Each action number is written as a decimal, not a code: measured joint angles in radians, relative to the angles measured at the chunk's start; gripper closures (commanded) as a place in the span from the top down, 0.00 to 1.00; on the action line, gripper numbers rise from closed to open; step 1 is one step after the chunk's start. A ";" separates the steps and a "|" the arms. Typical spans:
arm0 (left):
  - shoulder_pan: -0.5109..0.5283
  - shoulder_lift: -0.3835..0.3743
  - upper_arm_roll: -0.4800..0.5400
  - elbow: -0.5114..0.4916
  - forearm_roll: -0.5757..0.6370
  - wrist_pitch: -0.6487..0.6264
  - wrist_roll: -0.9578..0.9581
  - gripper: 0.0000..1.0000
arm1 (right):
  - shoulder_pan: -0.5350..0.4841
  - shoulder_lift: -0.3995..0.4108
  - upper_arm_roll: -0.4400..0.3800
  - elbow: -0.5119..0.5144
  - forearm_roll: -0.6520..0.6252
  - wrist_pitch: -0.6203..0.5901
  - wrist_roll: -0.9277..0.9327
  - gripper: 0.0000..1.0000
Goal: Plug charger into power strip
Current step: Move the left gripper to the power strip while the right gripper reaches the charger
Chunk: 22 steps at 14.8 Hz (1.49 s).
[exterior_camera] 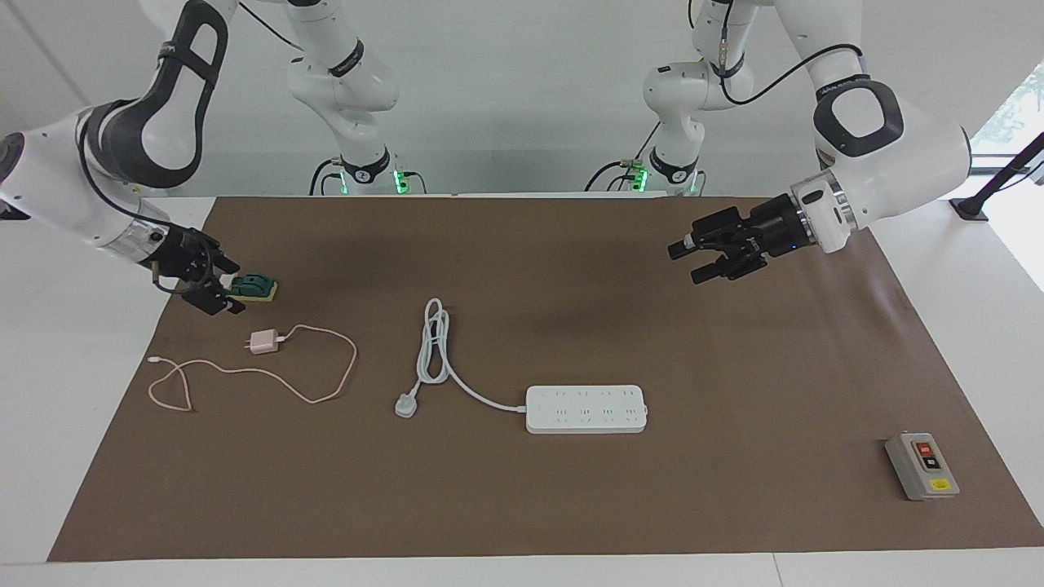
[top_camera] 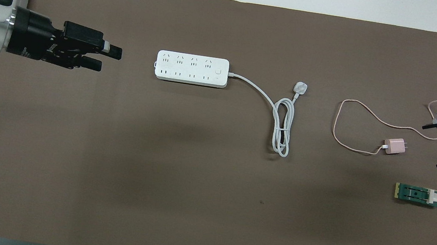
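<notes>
Right now the pink charger [exterior_camera: 263, 342] lies flat on the brown surface [exterior_camera: 571, 505], well apart from the white power strip [exterior_camera: 586, 408]. Above the surface, the right end effector [exterior_camera: 218, 287] hangs with its fingers spread wide, holding nothing. At its own end, the left end effector [exterior_camera: 692, 261] is released too.

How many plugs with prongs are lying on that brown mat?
2. The pink charger lies toward the right arm's end; the white plug on the power strip cord lies beside the strip, mid-table.
</notes>
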 measured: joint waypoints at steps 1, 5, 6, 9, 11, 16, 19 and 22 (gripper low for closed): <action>0.006 0.004 0.002 -0.019 -0.046 -0.001 0.038 1.00 | -0.012 0.012 0.000 -0.009 0.031 0.009 0.002 1.00; 0.013 0.006 0.002 -0.117 -0.240 -0.003 0.200 1.00 | -0.081 0.105 -0.002 -0.009 0.114 0.011 0.006 1.00; 0.013 0.006 0.002 -0.142 -0.278 -0.008 0.243 1.00 | -0.088 0.130 -0.002 0.000 0.122 0.011 0.006 1.00; 0.019 0.005 0.008 -0.207 -0.365 -0.049 0.340 1.00 | -0.090 0.187 -0.002 0.036 0.155 0.011 0.006 1.00; 0.022 0.001 0.007 -0.261 -0.428 -0.066 0.402 1.00 | -0.093 0.216 -0.002 0.050 0.190 0.013 0.006 1.00; 0.003 -0.006 -0.002 -0.440 -0.564 -0.076 0.530 1.00 | -0.098 0.263 -0.003 0.059 0.206 0.040 -0.034 1.00; -0.019 -0.005 -0.002 -0.495 -0.601 -0.076 0.576 1.00 | -0.100 0.277 -0.002 0.058 0.207 0.053 -0.038 1.00; -0.052 0.006 0.000 -0.511 -0.633 -0.076 0.582 1.00 | -0.099 0.292 -0.001 0.054 0.228 0.058 -0.041 1.00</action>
